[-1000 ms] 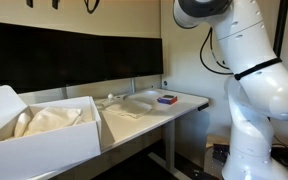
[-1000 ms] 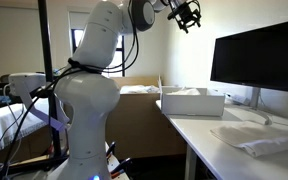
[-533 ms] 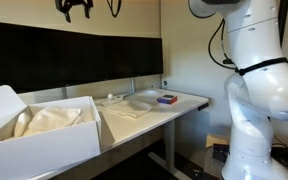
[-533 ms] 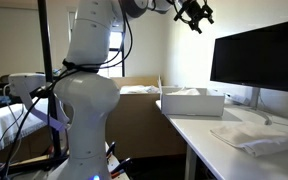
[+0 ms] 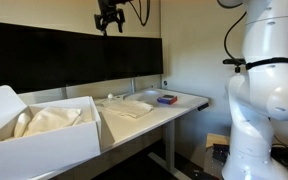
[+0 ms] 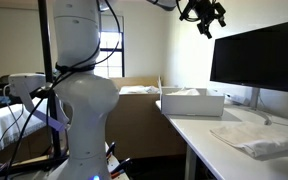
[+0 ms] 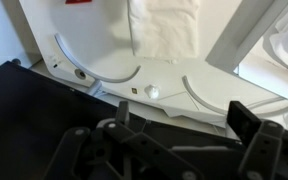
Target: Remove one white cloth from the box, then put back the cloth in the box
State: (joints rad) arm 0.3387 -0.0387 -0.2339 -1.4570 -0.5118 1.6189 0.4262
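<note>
Gripper hangs high over the monitor, well above the table. Wrist view: 2 fingers spread wide, nothing between them. 1 white cloth lies flat on the table just beside the box, so the removal half looks done and the return half not yet begun. Box sits at the table end, lid flap open, a heap of cloth inside. Key relation: the white cloth is far below the gripper and somewhat forward of it; in the wrist view it shows as a strip whose long axis runs straight away from the fingers. Box lies off to the side of that line, past the cloth's near edge. Likely need: a long descent onto the cloth, then a sideways carry to the box. Whether the fingers line up across the strip I cannot tell.
</note>
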